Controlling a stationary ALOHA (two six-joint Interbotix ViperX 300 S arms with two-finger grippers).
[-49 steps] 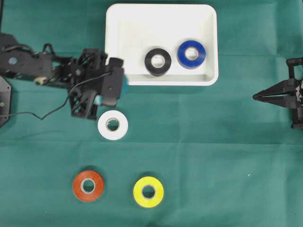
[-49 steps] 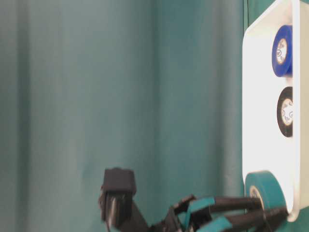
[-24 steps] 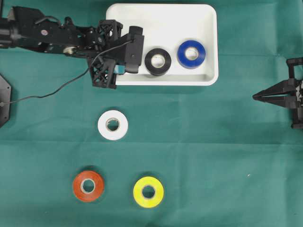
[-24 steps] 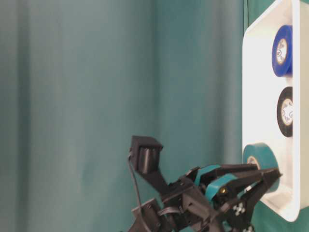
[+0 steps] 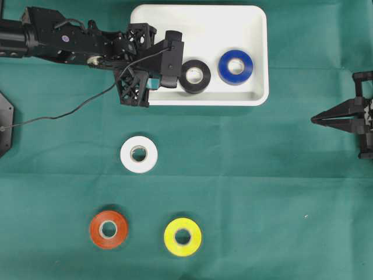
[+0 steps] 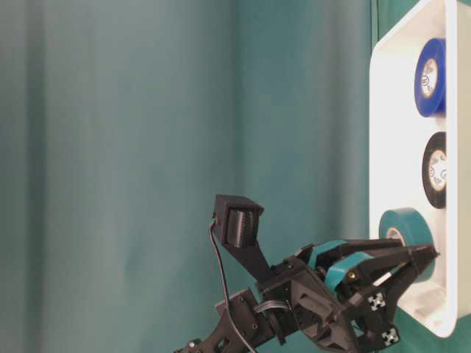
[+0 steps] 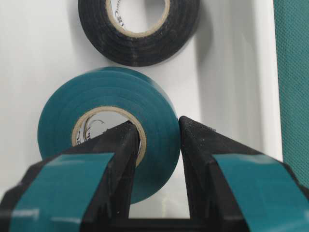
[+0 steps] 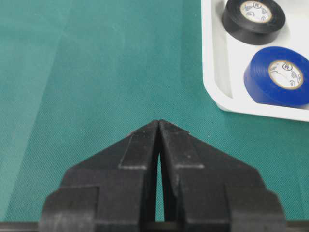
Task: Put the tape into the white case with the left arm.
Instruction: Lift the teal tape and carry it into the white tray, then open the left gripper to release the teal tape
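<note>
- Green cloth (image 5: 262, 175) covered the table.
- My left gripper (image 7: 157, 130) was clamped on the teal tape (image 7: 104, 104) inside the white case (image 5: 198, 17), beside the black tape (image 5: 194, 76).
- My right gripper (image 8: 159, 123) rested closed.

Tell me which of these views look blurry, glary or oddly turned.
Overhead: sharp and evenly lit, soft shadows beside the white case. Table-level: turned sideways, slightly soft. Left wrist: the teal tape is crisp, the left gripper fingers blurred near the lens. Right wrist: the right gripper looms large, cloth sharp.
</note>
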